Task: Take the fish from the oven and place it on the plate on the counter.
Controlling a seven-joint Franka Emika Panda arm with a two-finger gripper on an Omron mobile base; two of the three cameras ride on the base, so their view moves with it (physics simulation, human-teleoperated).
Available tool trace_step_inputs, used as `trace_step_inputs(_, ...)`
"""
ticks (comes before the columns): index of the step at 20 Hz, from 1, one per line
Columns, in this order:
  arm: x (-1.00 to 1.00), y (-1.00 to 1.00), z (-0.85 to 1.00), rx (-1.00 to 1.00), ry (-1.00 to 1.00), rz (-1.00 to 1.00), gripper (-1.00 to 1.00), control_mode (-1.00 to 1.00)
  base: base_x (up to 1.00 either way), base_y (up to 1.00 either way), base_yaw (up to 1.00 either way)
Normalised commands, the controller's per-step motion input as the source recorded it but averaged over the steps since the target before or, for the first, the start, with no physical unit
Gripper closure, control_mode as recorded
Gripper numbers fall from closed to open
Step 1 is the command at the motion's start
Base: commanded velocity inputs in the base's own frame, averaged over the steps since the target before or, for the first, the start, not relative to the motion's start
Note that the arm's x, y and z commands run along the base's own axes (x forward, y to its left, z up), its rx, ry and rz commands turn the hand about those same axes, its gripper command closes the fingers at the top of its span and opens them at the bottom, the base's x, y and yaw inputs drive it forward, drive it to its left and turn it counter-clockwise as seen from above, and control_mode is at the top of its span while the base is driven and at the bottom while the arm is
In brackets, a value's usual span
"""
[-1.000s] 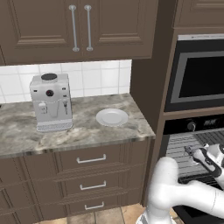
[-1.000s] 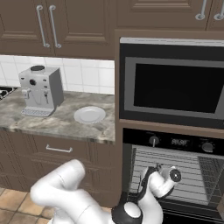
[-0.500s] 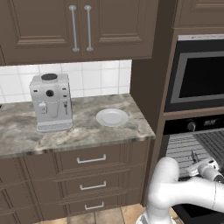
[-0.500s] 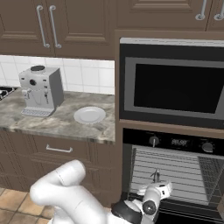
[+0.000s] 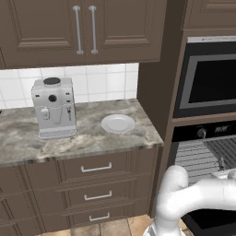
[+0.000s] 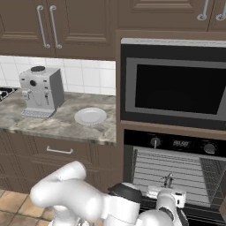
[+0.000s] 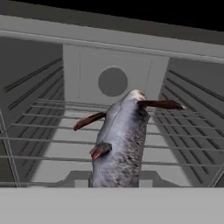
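One fish, end-on to the hand

Your hand (image 6: 167,180) sits in front of the oven (image 6: 176,176), closed narrow on the fish (image 7: 120,140), whose long axis runs straight away over the rack (image 7: 52,131). Plate (image 5: 118,123) waits up-left on the counter (image 5: 27,143).

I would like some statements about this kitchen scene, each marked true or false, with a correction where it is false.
1. The plate lies on the counter and has nothing on it. True.
2. The fish already lies on the plate. False: in the hand view it is in front of the oven's wire rack.
3. A coffee machine stands on the counter beside the plate. True.
4. The oven is closed. False: its racks are exposed.
5. The upper cabinet doors are open. False: they are shut.
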Motion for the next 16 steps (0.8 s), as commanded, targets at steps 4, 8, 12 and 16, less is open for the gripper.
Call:
trace_step_inputs(4, -0.38, 0.00, 1.00, 0.10, -0.19, -0.01, 1.00, -1.00, 0.00, 0.00, 0.00)
trace_step_inputs(8, -0.43, 0.00, 1.00, 0.06, -0.43, 0.00, 1.00, -1.00, 0.00, 0.00, 0.00)
trace_step_inputs(12, -0.36, 0.53, 1.00, 0.01, -0.45, 0.00, 1.00, -1.00, 0.00, 0.00, 0.00)
trace_step_inputs(16, -0.34, 1.00, 1.00, 0.00, -0.43, 0.00, 1.00, -1.00, 0.00, 0.00, 0.00)
